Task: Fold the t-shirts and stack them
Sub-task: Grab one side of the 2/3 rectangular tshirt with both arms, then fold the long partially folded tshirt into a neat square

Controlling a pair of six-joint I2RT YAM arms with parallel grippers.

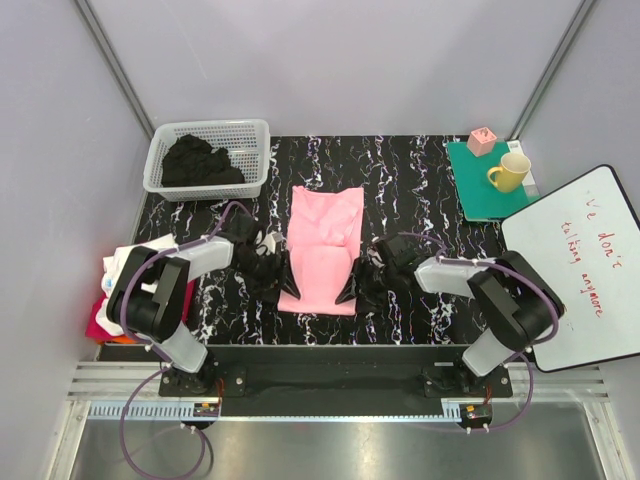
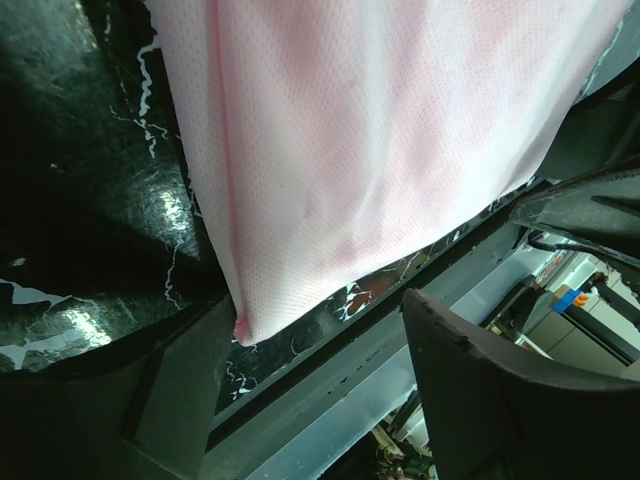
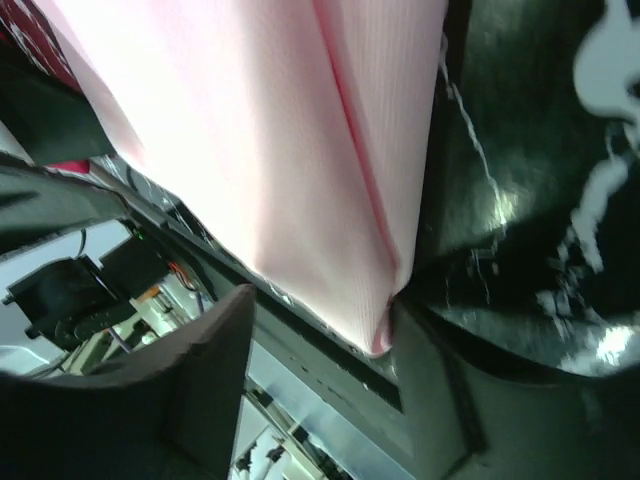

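A light pink t-shirt (image 1: 325, 250) lies folded into a long strip on the black marbled table (image 1: 410, 190). My left gripper (image 1: 290, 285) is at its near left corner. My right gripper (image 1: 347, 292) is at its near right corner. Both are low over the table. In the left wrist view the pink t-shirt (image 2: 370, 140) ends in a corner that touches the inner face of one finger (image 2: 170, 390); the left gripper (image 2: 320, 335) stands open. In the right wrist view the pink t-shirt (image 3: 270, 150) meets one finger (image 3: 440, 400) the same way, and the right gripper (image 3: 320, 315) is open.
A white lattice basket (image 1: 258, 140) at the back left holds black t-shirts (image 1: 200, 162). A pile of white, orange and magenta-red t-shirts (image 1: 112, 295) sits at the left edge. At the back right are a green mat (image 1: 475, 195), a yellow mug (image 1: 510, 172), a pink cube (image 1: 482, 141) and a whiteboard (image 1: 580, 265).
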